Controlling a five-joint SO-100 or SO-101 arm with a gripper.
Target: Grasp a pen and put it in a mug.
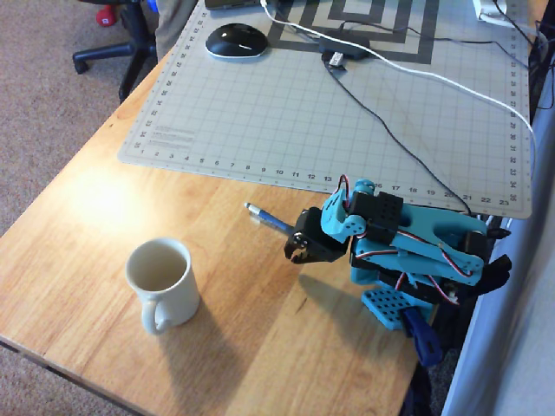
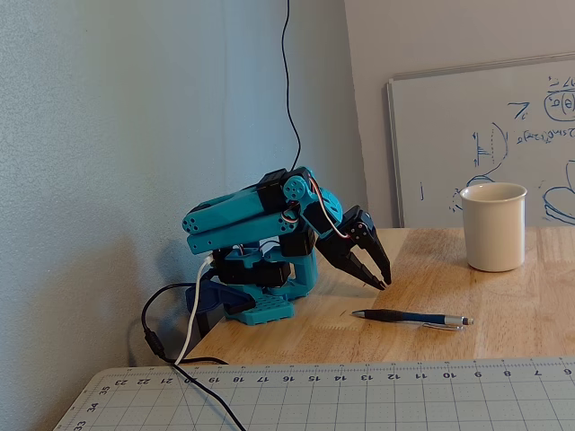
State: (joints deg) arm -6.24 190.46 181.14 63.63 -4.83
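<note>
The dark pen lies flat on the wooden table; its far end is hidden under the gripper in the overhead view. In the fixed view the whole pen shows, silvery end to the right. The cream-white mug stands upright and empty near the table's front left, handle toward the table edge; it also shows in the fixed view. My gripper points down with its jaws together and empty; in the fixed view the gripper hangs just above the table, close behind the pen's dark end.
A grey cutting mat covers the far half of the table, with a black mouse, a thin black cable and a white cable on it. A whiteboard leans behind the mug. The table edge runs along the left.
</note>
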